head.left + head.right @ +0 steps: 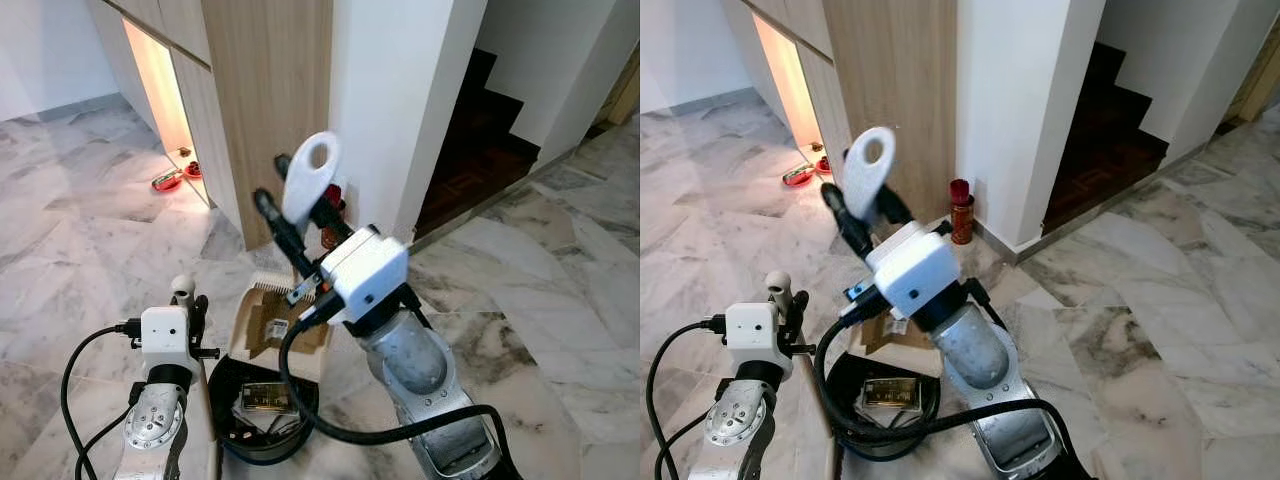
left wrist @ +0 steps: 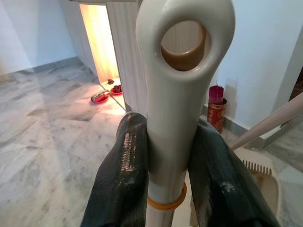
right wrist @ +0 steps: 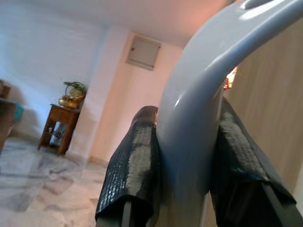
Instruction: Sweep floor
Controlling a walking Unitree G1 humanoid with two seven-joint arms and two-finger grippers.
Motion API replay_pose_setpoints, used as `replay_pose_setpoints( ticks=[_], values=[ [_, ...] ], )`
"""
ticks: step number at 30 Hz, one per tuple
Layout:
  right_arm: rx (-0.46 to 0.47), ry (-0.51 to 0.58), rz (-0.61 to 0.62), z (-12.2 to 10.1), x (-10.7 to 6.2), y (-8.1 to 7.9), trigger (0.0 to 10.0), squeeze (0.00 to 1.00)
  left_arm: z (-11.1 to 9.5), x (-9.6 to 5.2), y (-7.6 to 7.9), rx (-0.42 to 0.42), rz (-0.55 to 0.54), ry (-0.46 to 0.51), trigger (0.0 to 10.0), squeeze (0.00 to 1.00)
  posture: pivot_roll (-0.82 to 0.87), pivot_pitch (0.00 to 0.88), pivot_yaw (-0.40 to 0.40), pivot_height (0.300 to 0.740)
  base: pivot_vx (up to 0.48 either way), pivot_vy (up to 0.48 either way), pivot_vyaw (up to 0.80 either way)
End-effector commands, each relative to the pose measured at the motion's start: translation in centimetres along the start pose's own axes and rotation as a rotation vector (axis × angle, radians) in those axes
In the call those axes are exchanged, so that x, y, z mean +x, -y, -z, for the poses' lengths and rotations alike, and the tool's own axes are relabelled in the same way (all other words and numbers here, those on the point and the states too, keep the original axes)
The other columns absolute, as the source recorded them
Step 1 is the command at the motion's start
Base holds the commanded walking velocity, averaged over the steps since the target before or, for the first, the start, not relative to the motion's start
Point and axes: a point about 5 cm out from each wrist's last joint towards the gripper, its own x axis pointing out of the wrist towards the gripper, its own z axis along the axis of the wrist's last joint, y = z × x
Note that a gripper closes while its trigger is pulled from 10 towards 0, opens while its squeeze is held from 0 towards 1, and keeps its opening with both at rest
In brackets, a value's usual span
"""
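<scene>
Two black fingers (image 2: 124,179) of the left gripper (image 2: 165,175) press on either side of a cream broom handle (image 2: 176,118), just below the hanging loop at its top; an orange ring circles the handle right under the grip. From the head camera that handle top (image 1: 182,286) pokes up just above the left wrist, low on the robot's left side.

The right gripper (image 3: 187,175) is raised in front of the chest, its fingers (image 3: 135,170) clamped on a pale grey-white handle (image 3: 199,118) that curves overhead. Seen from above, this handle ends in a flat white loop (image 1: 309,176) held tilted up toward the wooden cabinet (image 1: 270,100).

Below the right arm a beige dustpan (image 1: 275,315) sits over a black bin (image 1: 262,410), with brown scraps in the pan and a gold-coloured packet in the bin. The dustpan's comb edge faces the cabinet.

Beyond, on the marble floor (image 1: 90,230), a red cylindrical can (image 1: 960,212) stands against the white wall corner, and red bowls (image 1: 168,181) lie in the lit gap beside the cabinet. Dark stairs (image 1: 480,130) rise to the right.
</scene>
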Motion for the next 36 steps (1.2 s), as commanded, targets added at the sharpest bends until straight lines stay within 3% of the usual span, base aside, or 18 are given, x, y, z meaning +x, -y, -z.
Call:
replay_pose_setpoints(
  ticks=[1, 2, 10, 17, 19, 25, 30, 36],
  values=[
    [0.047, 0.119, 0.006, -2.2, 0.6, -0.1, 10.0, 0.0, -1.0, 0.6, 0.6, -0.025, 0.024, 0.062, 10.0, 0.0, 0.05, 0.0, -0.01, 0.74, 0.0, 0.0, 0.0],
    [0.108, 0.108, 0.01, -2.2, 0.6, -0.1, 10.0, 0.0, -1.0, 0.6, 0.6, -0.025, 0.024, 0.063, 10.0, 0.0, 0.05, 0.0, -0.01, 0.74, 0.0, 0.0, 0.0],
    [0.119, 0.093, 0.02, -1.9, 0.6, 0.0, 10.0, 0.0, -1.0, 0.6, 0.6, -0.025, 0.022, 0.064, 10.0, 0.0, 0.05, 0.0, -0.013, 0.74, 0.0, 0.0, 0.0],
    [-0.019, 0.104, 0.011, -2.0, 0.6, 0.1, 10.0, 0.0, -1.0, 0.6, 0.6, -0.025, 0.025, 0.065, 10.0, 0.0, 0.05, 0.0, -0.013, 0.74, 0.0, 0.0, 0.0],
    [-0.018, 0.099, 0.008, -1.9, 0.5, 0.1, 10.0, 0.0, -1.0, 0.6, 0.6, -0.025, 0.025, 0.064, 10.0, 0.0, 0.05, 0.0, -0.013, 0.74, 0.0, 0.0, 0.0],
    [0.114, 0.038, 0.014, -1.2, 0.5, -0.2, 10.0, 0.0, -1.0, 0.6, 0.7, -0.027, 0.026, 0.065, 10.0, 0.0, 0.05, 0.0, -0.016, 0.74, 0.0, 0.0, 0.0],
    [0.158, 0.027, 0.041, -1.0, 0.5, 0.1, 10.0, 0.0, -1.0, 0.6, 0.7, -0.028, 0.026, 0.066, 10.0, 0.0, 0.05, 0.0, -0.016, 0.74, 0.0, 0.0, 0.0],
    [0.07, 0.061, 0.056, -1.3, 0.5, 0.4, 10.0, 0.0, -1.0, 0.6, 0.8, -0.03, 0.026, 0.066, 10.0, 0.0, 0.05, 0.0, -0.017, 0.74, 0.0, 0.0, 0.0]
  ],
)
